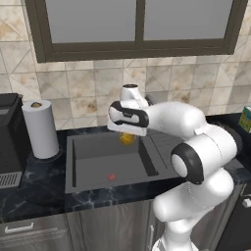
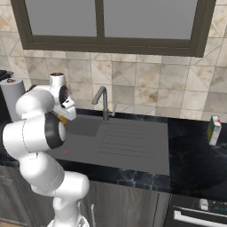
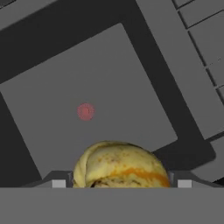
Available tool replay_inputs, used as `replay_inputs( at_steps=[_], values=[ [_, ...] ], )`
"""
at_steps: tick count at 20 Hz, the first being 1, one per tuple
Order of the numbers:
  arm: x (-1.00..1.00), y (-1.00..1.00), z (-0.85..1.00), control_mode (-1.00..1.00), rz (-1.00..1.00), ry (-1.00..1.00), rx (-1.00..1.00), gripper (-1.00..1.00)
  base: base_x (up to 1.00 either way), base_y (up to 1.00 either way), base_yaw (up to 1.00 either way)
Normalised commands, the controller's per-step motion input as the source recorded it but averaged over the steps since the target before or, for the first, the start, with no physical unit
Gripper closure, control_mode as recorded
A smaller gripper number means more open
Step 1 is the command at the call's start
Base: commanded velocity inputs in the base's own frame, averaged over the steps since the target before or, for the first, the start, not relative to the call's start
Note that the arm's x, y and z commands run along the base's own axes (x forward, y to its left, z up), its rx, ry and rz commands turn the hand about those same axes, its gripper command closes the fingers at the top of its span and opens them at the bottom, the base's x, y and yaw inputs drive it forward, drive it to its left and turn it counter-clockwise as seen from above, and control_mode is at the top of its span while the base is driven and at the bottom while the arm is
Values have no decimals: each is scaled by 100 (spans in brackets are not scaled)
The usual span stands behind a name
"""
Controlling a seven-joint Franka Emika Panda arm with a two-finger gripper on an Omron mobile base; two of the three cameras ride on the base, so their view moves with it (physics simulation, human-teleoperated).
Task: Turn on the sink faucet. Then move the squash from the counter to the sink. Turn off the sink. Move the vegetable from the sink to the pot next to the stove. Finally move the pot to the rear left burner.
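The yellow squash (image 1: pixel 127 138) hangs above the rear of the dark grey sink (image 1: pixel 98 157), held under the white hand. My gripper (image 3: pixel 121 183) is shut on the squash (image 3: pixel 120 166), whose mottled top bulges between the two finger tips. Below it lie the basin floor (image 3: pixel 109 74) and the red drain mark (image 3: pixel 85 111). From the right, the squash (image 2: pixel 62 119) peeks out beneath the hand, over the sink (image 2: pixel 84 126). The slim grey sink faucet (image 2: pixel 103 102) stands at the basin's back edge, to the right of the hand. The pot is out of view.
A paper towel roll (image 1: pixel 41 128) and a dark appliance (image 1: pixel 10 142) stand on the black marble counter (image 1: pixel 29 196) left of the sink. The ribbed drainboard (image 2: pixel 133 137) lies right of the basin, with a green carton (image 2: pixel 214 130) further right.
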Motion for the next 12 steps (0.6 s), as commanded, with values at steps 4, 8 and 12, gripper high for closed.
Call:
replay_inputs(
  at_steps=[4,8,12],
  values=[
    [-27,-15,67,-100,12,6,0,100,0,0,0],
    [-21,-11,63,-100,16,6,0,100,0,0,0],
    [-19,-2,52,-100,19,5,0,100,0,0,0]
  ],
)
